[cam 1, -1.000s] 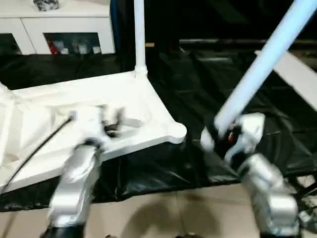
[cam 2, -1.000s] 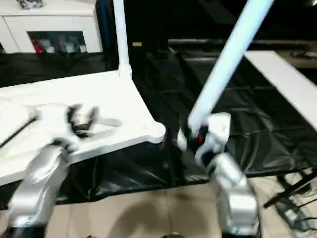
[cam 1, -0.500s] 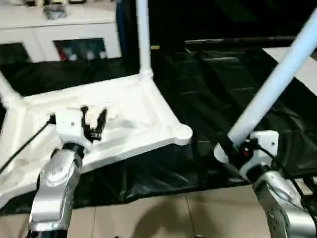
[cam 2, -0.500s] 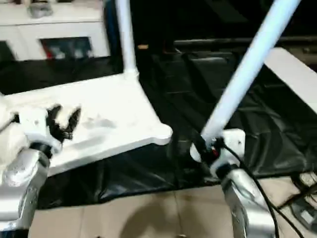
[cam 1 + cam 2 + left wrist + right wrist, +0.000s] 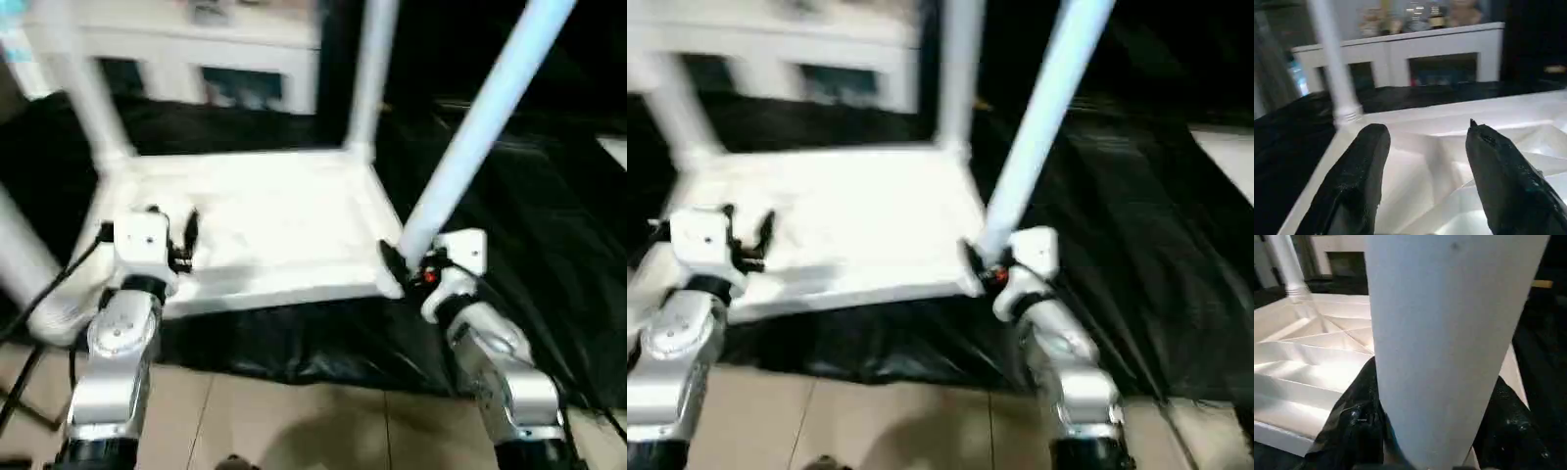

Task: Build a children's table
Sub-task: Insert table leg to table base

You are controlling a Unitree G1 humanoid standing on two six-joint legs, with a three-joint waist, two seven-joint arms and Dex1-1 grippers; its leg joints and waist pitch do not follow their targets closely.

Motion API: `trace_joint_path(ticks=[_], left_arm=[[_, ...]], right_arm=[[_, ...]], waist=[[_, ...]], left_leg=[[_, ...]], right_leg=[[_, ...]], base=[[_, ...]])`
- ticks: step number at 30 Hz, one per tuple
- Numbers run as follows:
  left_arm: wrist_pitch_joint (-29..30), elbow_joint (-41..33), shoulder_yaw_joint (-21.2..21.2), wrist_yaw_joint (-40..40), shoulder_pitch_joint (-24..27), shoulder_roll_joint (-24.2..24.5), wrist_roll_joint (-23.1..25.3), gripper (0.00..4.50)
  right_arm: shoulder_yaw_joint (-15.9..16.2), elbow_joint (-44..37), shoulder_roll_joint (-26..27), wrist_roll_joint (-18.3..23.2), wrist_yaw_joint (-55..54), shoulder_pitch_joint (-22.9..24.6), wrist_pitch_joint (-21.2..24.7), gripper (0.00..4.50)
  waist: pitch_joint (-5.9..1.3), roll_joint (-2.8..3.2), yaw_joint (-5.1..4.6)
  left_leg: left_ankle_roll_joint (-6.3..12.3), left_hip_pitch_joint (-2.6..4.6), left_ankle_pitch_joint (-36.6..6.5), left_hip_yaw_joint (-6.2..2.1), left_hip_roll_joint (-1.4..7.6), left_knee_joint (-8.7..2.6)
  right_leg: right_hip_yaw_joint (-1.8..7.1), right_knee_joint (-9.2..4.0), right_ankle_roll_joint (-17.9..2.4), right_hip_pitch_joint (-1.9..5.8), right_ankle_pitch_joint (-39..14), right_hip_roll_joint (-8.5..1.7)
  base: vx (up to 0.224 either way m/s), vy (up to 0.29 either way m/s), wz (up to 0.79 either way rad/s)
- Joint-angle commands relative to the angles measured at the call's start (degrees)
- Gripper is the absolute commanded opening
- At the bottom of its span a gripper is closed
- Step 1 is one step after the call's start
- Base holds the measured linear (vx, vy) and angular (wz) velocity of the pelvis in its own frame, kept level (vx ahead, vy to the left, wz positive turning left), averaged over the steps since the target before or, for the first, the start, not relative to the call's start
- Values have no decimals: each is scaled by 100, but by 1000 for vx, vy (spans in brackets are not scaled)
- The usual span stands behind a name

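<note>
Left eye view: the upturned white top (image 5: 265,220) lies on the black-covered work table (image 5: 549,245) with legs seated in its corner sockets, while another leg (image 5: 480,127) is gripped by the right gripper (image 5: 407,266), unseated, and the left gripper (image 5: 168,235) gapes empty.

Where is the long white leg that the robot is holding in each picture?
Left eye view: the held leg slants up from the right pincer, right of centre.
Right eye view: the same leg, near the middle.
Left wrist view: not this leg.
Right wrist view: the big white tube up close.
Shared landmark: the white table top.
</note>
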Motion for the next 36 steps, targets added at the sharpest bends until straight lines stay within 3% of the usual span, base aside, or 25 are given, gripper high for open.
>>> trace_joint_path(ticks=[1,2,3,4,6,9,11,12,13,14,15,16,17,18,20,21,22,24,25,27,28,30,31,32,36], left_arm=[[130,57,-120,88,-148,-120,-45,284],[52,103,-201,10,-179,-96,-1,284],[4,192,-291,-96,-242,-93,27,284],[-5,239,-316,-177,-281,-98,-9,284],[-220,386,-320,-421,-382,-127,-204,284],[-425,566,-256,-545,-496,-229,-395,284],[-428,638,-230,-579,-526,-272,-456,284],[-446,658,-229,-582,-528,-273,-452,284],[-498,731,-225,-506,-520,-264,-357,284],[-509,721,-219,-508,-496,-259,-354,284],[-488,688,-208,-542,-454,-252,-401,284],[-488,688,-208,-542,-454,-252,-401,284],[-473,670,-203,-563,-435,-249,-428,284],[-455,632,-211,-618,-357,-191,-441,284],[-474,598,-197,-627,-298,-162,-451,284],[-474,598,-197,-627,-298,-162,-451,284],[-506,575,-161,-603,-265,-160,-456,284],[-511,530,-128,-574,-211,-178,-457,284],[-540,442,-68,-494,-113,-221,-437,284],[-573,424,-47,-462,-90,-224,-424,284],[-485,391,-66,-451,-68,-180,-370,284],[-776,482,8,-724,-128,-106,-587,284],[-993,531,61,-915,-168,-89,-759,284],[-1144,647,124,-1471,-295,-26,-1208,284],[-937,1127,-13,-2738,-723,384,-1599,284]], right_arm=[[-234,29,-84,37,-132,54,53,190],[-264,35,-118,38,-148,94,26,190],[-281,72,-170,29,-145,147,-147,190],[-285,82,-187,14,-152,167,-228,190],[-311,50,-166,-14,-160,178,-216,190],[-276,-52,-162,-69,-205,236,-156,190],[-283,-161,-151,-52,-252,263,-124,190],[-280,-185,-151,-56,-264,269,-118,190],[-256,-248,-153,-85,-287,277,-164,190],[-228,-288,-163,-112,-286,263,-201,190],[-195,-314,-174,-110,-325,234,-171,190],[-195,-314,-174,-110,-325,234,-171,190],[-188,-316,-174,-105,-355,220,-121,190],[-181,-308,-154,-91,-369,194,-53,190],[-156,-262,-157,-123,-339,171,-75,190],[-156,-262,-157,-123,-339,171,-75,190],[-99,-212,-192,-187,-313,141,-93,190],[-55,-181,-221,-219,-291,120,-125,190],[11,-140,-276,-239,-217,67,-179,190],[34,-137,-290,-225,-186,39,-187,190],[42,-135,-303,-191,-157,-2,-158,190],[5,-147,-323,56,85,-55,-53,190],[-17,-155,-329,186,217,-69,-10,190],[-72,-166,-313,376,379,-99,46,190],[-154,-56,-315,531,479,-236,85,189]], waist=[[-257,-26,24],[-205,-361,96],[-110,-364,186],[-274,-297,389],[-363,-39,357],[-287,-10,152],[-95,27,-31],[-46,141,-286],[-49,220,-334],[-49,241,-167],[-25,140,-224],[-89,50,-350],[-160,-107,-335],[-185,-245,-112],[-226,-334,-159],[-252,-216,-148],[-241,-37,-217],[-207,221,-360],[-270,389,-603],[-430,287,-755],[-460,184,-758],[-529,-30,-665],[-539,-201,-664],[-440,-417,-455],[-417,-207,-531]], left_leg=[[183,402,-3773,-103,694,-950],[243,621,-2834,400,-556,875],[479,349,-2046,246,-512,968],[402,-94,-988,-144,-440,565],[369,277,-832,-257,-342,4],[398,408,-1642,-221,-303,-201],[296,831,-2897,-152,-418,-139],[172,1668,-3943,-139,-302,116],[85,1771,-4495,-305,64,-149],[28,1104,-5476,-497,911,-1157],[308,779,-5518,-702,649,-1289],[514,1066,-5256,-328,77,-797],[462,843,-4274,-148,-431,-300],[641,208,-1872,-219,-654,628],[618,-261,-807,-441,-698,961],[568,-266,-516,-475,-679,883],[727,-189,159,-413,-594,398],[844,62,-308,-520,-315,-227],[1373,559,-1573,-1075,34,-526],[2075,1051,-1678,-1393,261,-465],[3147,997,1394,-1410,221,-171],[2931,784,4966,-1231,-88,99],[2564,570,4794,-1090,-354,220],[1542,-9,1611,-638,-876,180],[583,132,-104,-572,-551,-207]], right_leg=[[449,-146,-89,-94,-640,-284],[563,-1398,134,-618,-3543,-425],[834,-1560,510,-461,-4956,-779],[1144,-1142,1490,109,-4741,-838],[904,-959,1209,78,-1974,-582],[630,-1055,675,111,-1714,-336],[289,-1540,790,25,-4487,-308],[-209,-1798,817,-467,-4476,74],[-274,-1473,679,-442,-3772,92],[-9,34,315,256,-1795,-317],[50,143,396,444,-1046,-343],[468,-390,307,334,-1890,-476],[678,-976,287,499,-3024,-557],[1115,-1460,539,1010,-5008,-1230],[1044,-1252,280,1085,-4162,-1042],[974,-1250,31,1049,-3655,-1009],[531,-1364,-471,967,-2855,-726],[91,-1304,-166,975,-2140,-268],[-103,-544,39,689,-1402,52],[91,-83,154,140,-979,20],[328,94,684,-246,-218,-151],[679,-276,1064,-286,1401,-401],[879,-588,1035,-176,2162,-558],[917,-785,1073,188,3561,-771],[616,-729,-193,315,2318,-441]], base=[[7,-236,29],[7,-236,29],[35,-178,4],[41,-135,2],[4,-131,15],[-60,-100,21],[0,0,0],[-79,-4,-15],[-27,59,-59],[-27,59,-59],[-16,49,-67],[43,-53,-32],[43,-53,-32],[112,-67,-20],[82,-62,-15],[116,-39,-3],[141,-8,5],[165,19,1],[246,87,-13],[241,61,-10],[168,-1,-10],[106,-3,-16],[-66,11,-17],[-66,11,-17],[-19,-32,5]])
